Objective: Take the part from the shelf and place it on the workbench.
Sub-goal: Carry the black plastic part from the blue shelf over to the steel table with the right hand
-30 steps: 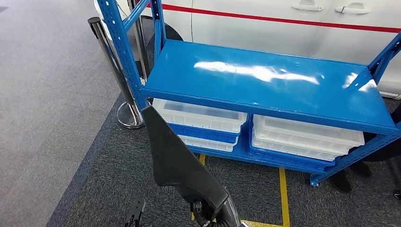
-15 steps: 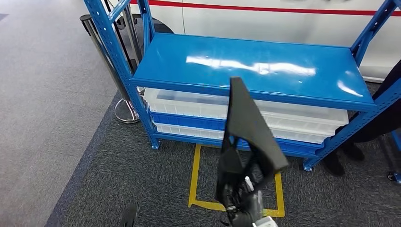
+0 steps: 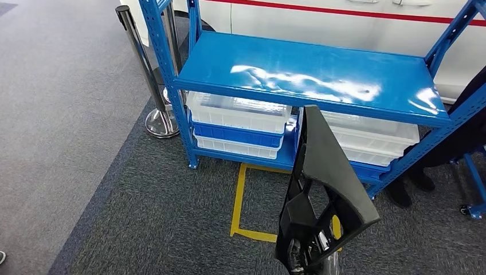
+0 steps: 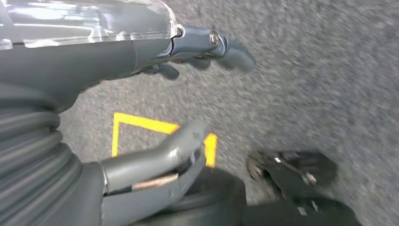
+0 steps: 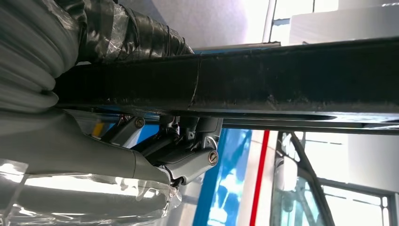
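A black, flat, wedge-shaped part (image 3: 324, 183) with cut-out ribs stands upright low in the head view, in front of the blue shelf (image 3: 321, 69). My right hand (image 3: 309, 255) grips it from below and shows through its openings. In the right wrist view the part is a dark bar (image 5: 282, 75), and the right hand's fingers (image 5: 188, 146) curl against its underside. My left hand (image 4: 188, 94) hangs over the grey carpet with thumb and fingers apart and holds nothing. The shelf's top board is bare.
White plastic bins (image 3: 240, 112) fill the shelf's lower levels. A chrome stanchion (image 3: 143, 74) stands at the shelf's left end. Behind it is a white car (image 3: 344, 23) with a red stripe. A person's dark legs (image 3: 458, 143) stand at the right. Yellow tape (image 3: 238, 200) marks the carpet.
The camera has moved, so the whole scene has shifted. In my right hand the part has swung from left of centre to right of centre and turned, showing its ribbed side.
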Available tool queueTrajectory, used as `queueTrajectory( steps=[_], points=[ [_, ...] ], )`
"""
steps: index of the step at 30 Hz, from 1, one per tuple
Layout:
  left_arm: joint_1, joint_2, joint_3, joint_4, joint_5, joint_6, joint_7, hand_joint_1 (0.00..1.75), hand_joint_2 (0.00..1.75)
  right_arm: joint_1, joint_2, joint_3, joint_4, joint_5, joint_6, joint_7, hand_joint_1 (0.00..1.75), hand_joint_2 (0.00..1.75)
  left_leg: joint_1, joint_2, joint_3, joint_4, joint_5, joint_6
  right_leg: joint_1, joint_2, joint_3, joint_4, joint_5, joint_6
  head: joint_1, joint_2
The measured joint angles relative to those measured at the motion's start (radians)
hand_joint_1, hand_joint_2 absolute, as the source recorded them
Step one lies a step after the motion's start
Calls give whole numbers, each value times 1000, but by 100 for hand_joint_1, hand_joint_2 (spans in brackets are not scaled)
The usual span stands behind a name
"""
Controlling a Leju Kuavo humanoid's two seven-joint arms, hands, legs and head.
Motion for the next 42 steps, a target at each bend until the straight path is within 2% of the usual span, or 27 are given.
queueTrajectory(
  steps=[2, 3, 4, 6, 7, 9, 10, 12, 14, 15, 16, 17, 19, 21, 22, 24, 25, 27, 29, 31, 32, 34, 36, 37, 39, 40, 42],
  points=[
    [2, 0, -1, 0, -3, 0, 2, 0, 175, 5, 1, -6, -1, 1, 0, 1, 175, 175, 0, 1, -35, 6, 24, -5, -2, 0, 45, 7, 45, 3, 0, 0],
    [2, 0, -2, 0, -4, 0, 4, 0, 175, 8, 1, -8, -3, 2, 0, 2, 175, 175, 1, 1, -52, 11, 35, -9, -2, 0, 92, -38, 73, 3, 0, 0],
    [2, 0, -2, 0, -6, 0, 7, 0, 175, 9, 1, -10, -6, 4, 0, 3, 175, 175, 0, 0, -67, 17, 44, -14, -2, 0, 154, -111, 81, 1, 0, 0],
    [3, 0, -3, 0, -9, 0, 11, 0, 175, 11, 4, -12, -14, 8, 0, 5, 175, 175, -3, -1, -83, 27, 61, -25, 2, 2, 249, -248, 56, -11, 0, 0],
    [3, 0, -4, 0, -11, 0, 12, 0, 175, 13, 7, -14, -17, 10, 0, 6, 175, 175, -4, -1, -85, 28, 70, -30, 5, 3, 269, -284, 43, -19, -1, 0],
    [6, 1, -4, 0, -13, 0, 12, 0, 175, 18, 11, -18, -20, 13, 0, 7, 175, 175, -3, -2, -89, 26, 84, -42, 5, 0, 258, -293, 52, -37, 0, 0],
    [7, 2, -5, 0, -14, 1, 12, 0, 175, 21, 14, -20, -21, 12, 2, 8, 175, 175, -2, -4, -96, 35, 69, -47, 4, -1, 248, -292, 63, -47, -1, 0],
    [8, 4, -5, 0, -17, 1, 9, 0, 175, 26, 21, -25, -24, 2, 10, 9, 175, 175, 1, -7, -121, 106, -16, -56, 2, -3, 221, -293, 87, -64, -1, 0],
    [9, 5, -9, 0, -23, 1, 2, 0, 175, 30, 27, -32, -25, -20, 26, 9, 175, 175, 1, -7, -149, 235, -107, -60, 5, 4, 190, -291, 108, -70, -1, 0],
    [10, 6, -11, 0, -25, 1, -2, 0, 175, 33, 30, -36, -25, -30, 34, 8, 175, 175, 1, -7, -154, 291, -120, -61, 7, 9, 173, -289, 119, -70, -1, 0],
    [11, 7, -13, 0, -28, 1, -7, 0, 175, 37, 33, -41, -25, -38, 41, 7, 175, 175, 1, -8, -148, 321, -108, -59, 9, 14, 158, -287, 129, -70, -1, 0],
    [11, 7, -15, 0, -29, 1, -11, 0, 175, 40, 36, -46, -26, -45, 46, 6, 175, 175, 0, -10, -125, 315, -81, -56, 11, 19, 144, -285, 139, -69, -1, 0],
    [11, 8, -17, 0, -31, 0, -18, 0, 175, 45, 44, -56, -28, -55, 55, 4, 175, 175, -3, -40, -27, 196, -43, -37, 13, 35, 122, -280, 156, -65, -1, 0],
    [12, 7, -19, 0, -33, 0, -23, 0, 175, 47, 51, -64, -32, -61, 59, 1, 175, 175, -6, -83, 73, 48, -56, -22, 12, 53, 109, -275, 171, -58, 0, 0],
    [13, 7, -19, -1, -34, 0, -25, 0, 175, 48, 54, -67, -33, -62, 61, 0, 175, 175, -8, -94, 99, 5, -69, -18, 9, 62, 103, -275, 178, -52, -1, 0],
    [12, 6, -19, -1, -35, -1, -27, 0, 175, 52, 58, -75, -36, -64, 63, -2, 175, 175, -8, -75, 106, -21, -71, -18, 7, 78, 92, -274, 191, -39, -1, 0],
    [11, 5, -19, -1, -35, -1, -28, 0, 175, 56, 60, -80, -38, -65, 64, -4, 175, 175, -5, -62, 106, -28, -66, -14, 8, 74, 85, -267, 187, -34, 0, 0],
    [13, 2, -19, -1, -35, -1, -31, 0, 175, 62, 64, -91, -43, -68, 64, -6, 175, 175, 1, -34, 102, -39, -55, -5, 9, 44, 54, -204, 143, -26, 1, 0],
    [15, 1, -19, -1, -35, -1, -32, 0, 175, 64, 66, -101, -45, -73, 64, -9, 175, 175, 1, -4, 93, -36, -52, -1, 4, 19, -3, -74, 71, -16, 1, 0],
    [17, 1, -19, -1, -34, -1, -32, 0, 175, 68, 67, -108, -45, -76, 64, -9, 175, 175, 2, 24, 84, -29, -52, -2, -4, 10, -31, 8, 45, -5, 1, 0],
    [18, 1, -19, -1, -34, -1, -32, 0, 175, 71, 67, -112, -45, -76, 64, -9, 175, 175, 3, 36, 81, -25, -53, -4, -9, 5, -16, -5, 58, -1, 1, 0],
    [17, 0, -19, -1, -35, -1, -32, 0, 175, 74, 68, -116, -46, -76, 64, -9, 175, 175, 6, 56, 78, -13, -59, -14, -15, -23, 60, -128, 108, 6, 1, 0],
    [14, 1, -19, -1, -35, -1, -33, 0, 175, 75, 70, -119, -48, -76, 64, -9, 175, 175, 2, 70, 74, 1, -69, -29, -13, -49, 117, -230, 133, -2, 1, 0],
    [13, 1, -19, -1, -34, -1, -33, 0, 175, 76, 72, -120, -49, -77, 64, -9, 175, 175, 0, 77, 74, 6, -72, -36, -9, -53, 124, -246, 130, -10, 1, 0],
    [9, 2, -19, -1, -33, -1, -33, 0, 175, 80, 75, -124, -51, -77, 64, -10, 175, 175, -1, 86, 77, 7, -74, -45, -6, -36, 118, -242, 130, -28, 0, 0],
    [7, 2, -19, -1, -32, -3, -33, 0, 175, 83, 77, -127, -52, -78, 64, -10, 175, 175, 1, 81, 78, 10, -80, -52, -7, -28, 117, -244, 132, -36, 1, 0],
    [4, 2, -19, -1, -29, -7, -32, 0, 175, 86, 84, -133, -56, -80, 67, -11, 175, 175, 6, 45, 58, 59, -119, -60, -9, -13, 114, -248, 136, -49, 1, 0]
  ],
)
